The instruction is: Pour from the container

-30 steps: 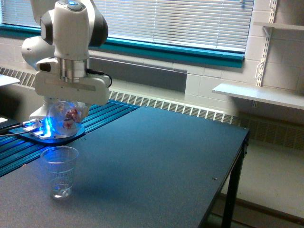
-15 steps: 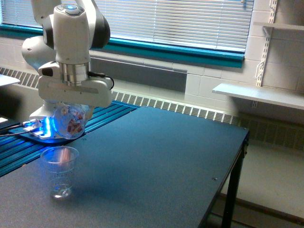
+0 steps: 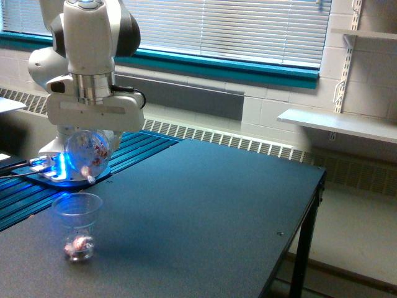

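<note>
Clamped in the gripper (image 3: 89, 138), the container (image 3: 88, 152) hangs tipped over the cup (image 3: 77, 226) at the table's (image 3: 205, 205) near left, pink pieces (image 3: 79, 247) already inside. Likely hazard: pieces striking the rim and scattering, given the narrow mouth and light, tippable cup.

claw (image 3: 89, 141) fingers hidden behind container (image 3: 88, 153), arm top cut off, cup (image 3: 78, 225) contents blurred

Clear glossy plastic container (image 3: 89, 151), cup (image 3: 77, 225)
</note>
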`<state>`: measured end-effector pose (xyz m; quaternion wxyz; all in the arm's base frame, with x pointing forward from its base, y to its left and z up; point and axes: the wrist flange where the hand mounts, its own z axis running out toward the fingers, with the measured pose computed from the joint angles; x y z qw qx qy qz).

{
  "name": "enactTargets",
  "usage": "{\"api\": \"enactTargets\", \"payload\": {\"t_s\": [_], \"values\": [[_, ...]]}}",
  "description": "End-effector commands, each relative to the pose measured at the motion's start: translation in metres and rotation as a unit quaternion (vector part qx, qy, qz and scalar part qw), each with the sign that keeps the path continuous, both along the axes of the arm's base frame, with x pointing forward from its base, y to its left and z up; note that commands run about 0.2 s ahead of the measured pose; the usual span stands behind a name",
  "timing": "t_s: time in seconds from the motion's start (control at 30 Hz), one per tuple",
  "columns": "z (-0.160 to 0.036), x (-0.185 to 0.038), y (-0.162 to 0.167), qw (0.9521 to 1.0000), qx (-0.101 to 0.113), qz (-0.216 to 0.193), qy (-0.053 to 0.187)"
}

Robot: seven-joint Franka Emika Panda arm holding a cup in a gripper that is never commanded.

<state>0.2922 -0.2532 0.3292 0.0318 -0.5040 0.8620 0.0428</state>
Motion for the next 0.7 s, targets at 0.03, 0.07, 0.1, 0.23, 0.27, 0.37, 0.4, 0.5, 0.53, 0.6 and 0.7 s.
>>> {"api": "enactTargets", "payload": {"t_s": [0.03,0.07,0.1,0.23,0.27,0.37,0.4,0.5,0.53,0.6,0.7], "values": [[-0.005,-0.003,0.003,0.9999,0.011,-0.001,-0.001],[-0.006,-0.003,0.003,0.9999,0.012,-0.001,-0.001],[-0.006,-0.004,0.003,0.9999,0.014,-0.001,0.001],[-0.009,-0.006,0.002,0.9998,0.019,-0.008,-0.001],[-0.009,-0.006,0.002,0.9997,0.021,-0.009,-0.002],[-0.01,-0.008,0.001,0.9996,0.026,-0.014,-0.005],[-0.011,-0.008,0.002,0.9995,0.027,-0.014,-0.006],[-0.012,-0.009,0.002,0.9992,0.033,-0.017,-0.01],[-0.012,-0.009,0.003,0.9992,0.036,-0.017,-0.01],[-0.014,-0.01,0.005,0.9988,0.046,-0.017,-0.008],[-0.019,-0.01,0.006,0.9978,0.065,-0.014,-0.008]]}}
